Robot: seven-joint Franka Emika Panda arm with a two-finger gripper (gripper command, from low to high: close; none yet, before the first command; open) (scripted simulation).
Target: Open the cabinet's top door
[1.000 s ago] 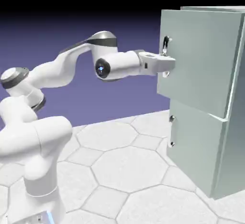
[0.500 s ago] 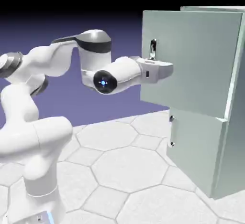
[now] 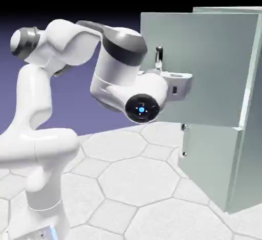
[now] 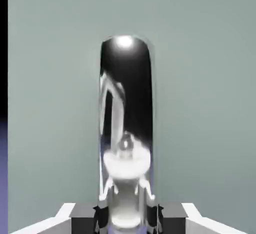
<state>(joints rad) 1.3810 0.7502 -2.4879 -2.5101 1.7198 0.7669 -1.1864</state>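
Observation:
The cabinet point(image 3: 249, 147) stands at the exterior view's right. Its top door point(image 3: 215, 65) is swung partly out, its free edge toward the left. The door's curved silver bar handle point(image 3: 159, 55) rises just above my hand. My gripper point(image 3: 164, 72) is shut on this handle. In the hand view the shiny handle point(image 4: 125, 123) runs up the middle over the pale door panel point(image 4: 200, 103), and my gripper point(image 4: 127, 219) clamps its lower part between both dark fingertips point(image 4: 98, 218).
The shorter lower door point(image 3: 210, 167) stays flush with the cabinet, its small straight handle point(image 3: 183, 140) at its left edge. The white arm's elbow and forearm point(image 3: 123, 75) loom large left of the door. A hexagon-tiled floor point(image 3: 133, 182) lies below.
The top door has swung further out toward the exterior view's left. My hand stayed on the handle while the arm pulled back and its elbow rose and turned toward the camera.

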